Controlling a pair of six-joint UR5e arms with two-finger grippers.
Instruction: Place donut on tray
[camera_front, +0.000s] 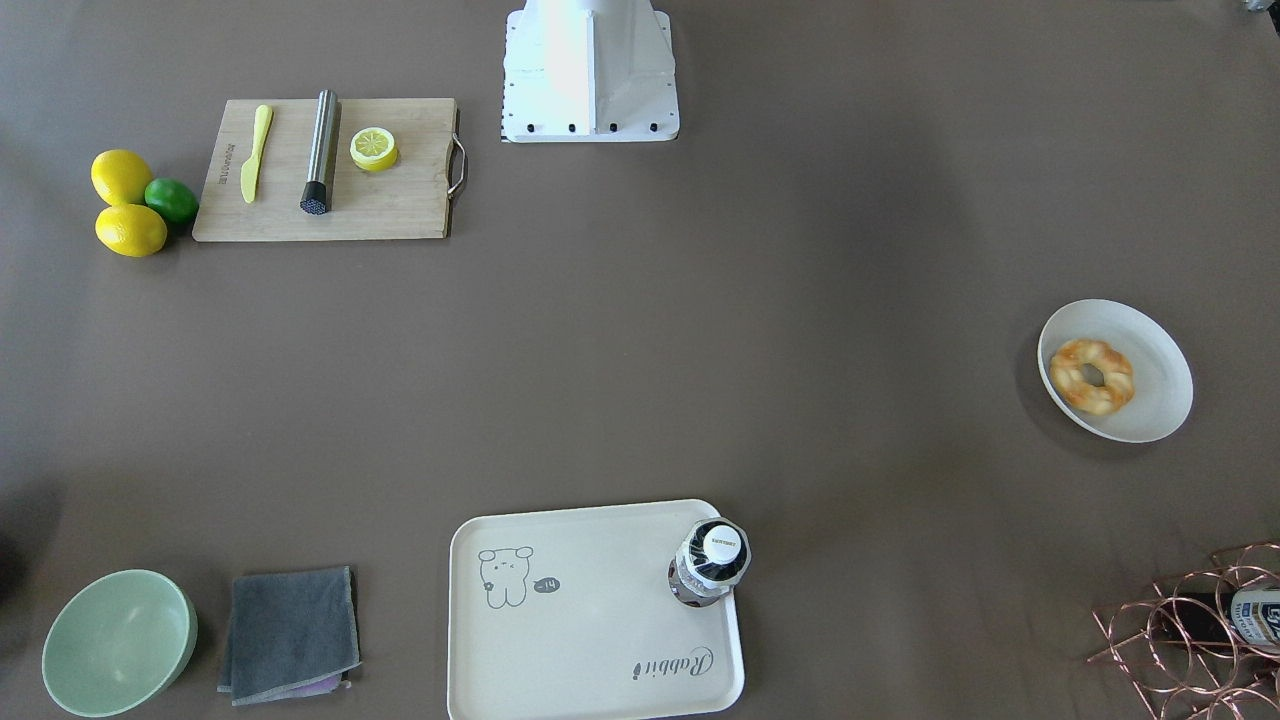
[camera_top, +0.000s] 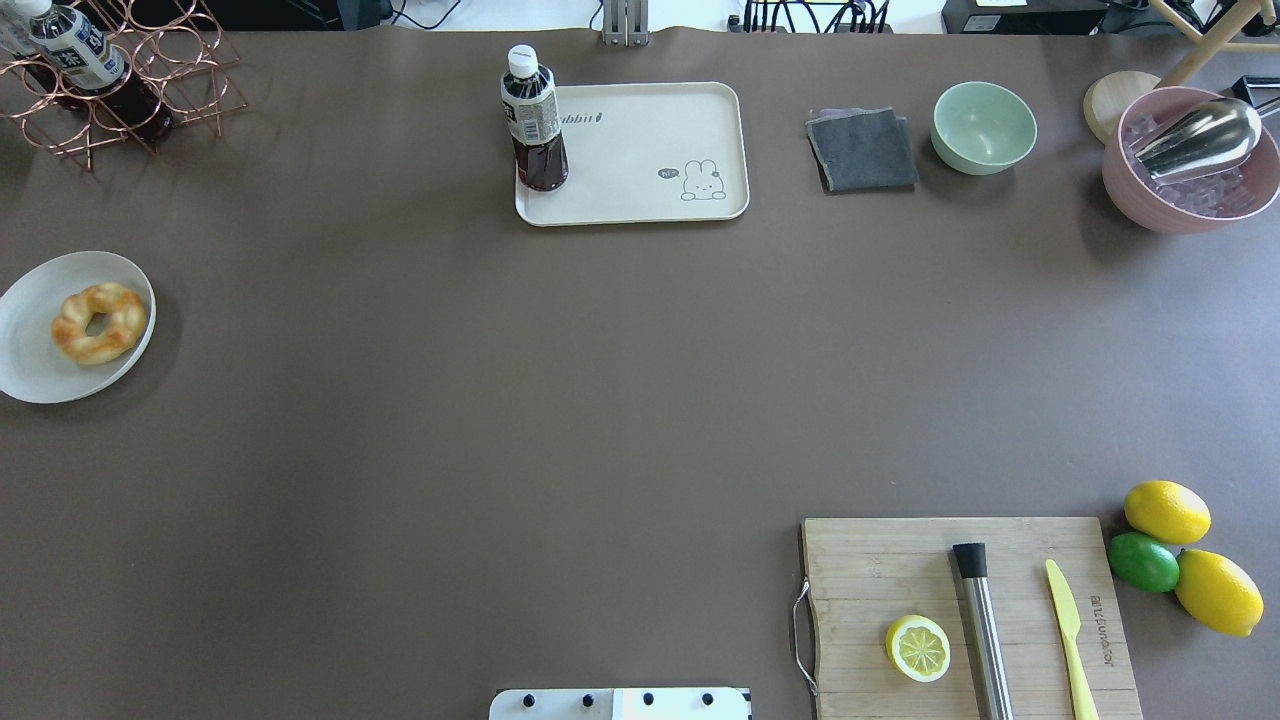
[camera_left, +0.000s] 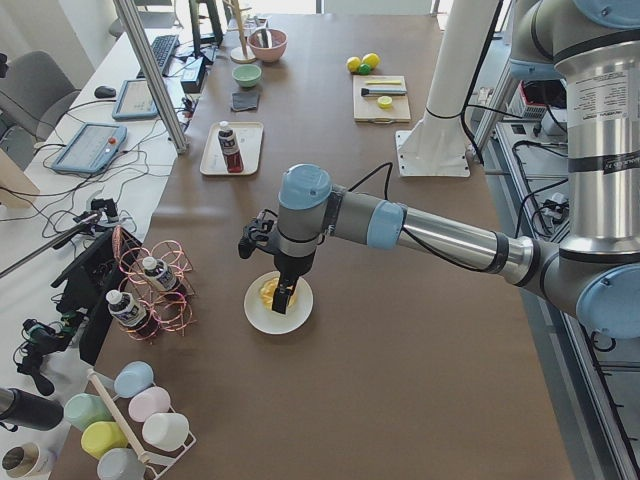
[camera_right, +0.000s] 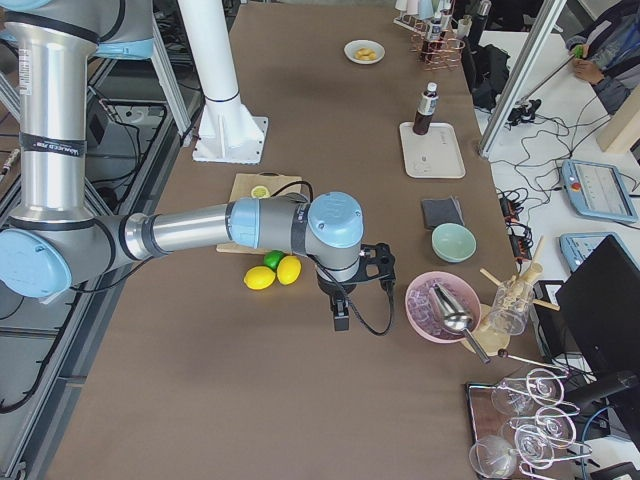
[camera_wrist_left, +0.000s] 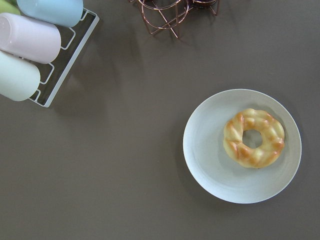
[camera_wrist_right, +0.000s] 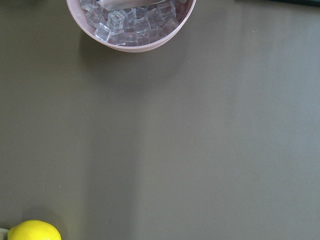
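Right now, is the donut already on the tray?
No, the donut lies on the round white plate, while the tray holds only a bottle.

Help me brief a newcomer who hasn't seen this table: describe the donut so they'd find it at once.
On the brown table, go to the end on the robot's left, near the copper wire rack. A round white plate sits there with the donut on it. It is a braided golden-orange ring with pale patches, the only thing on that plate.
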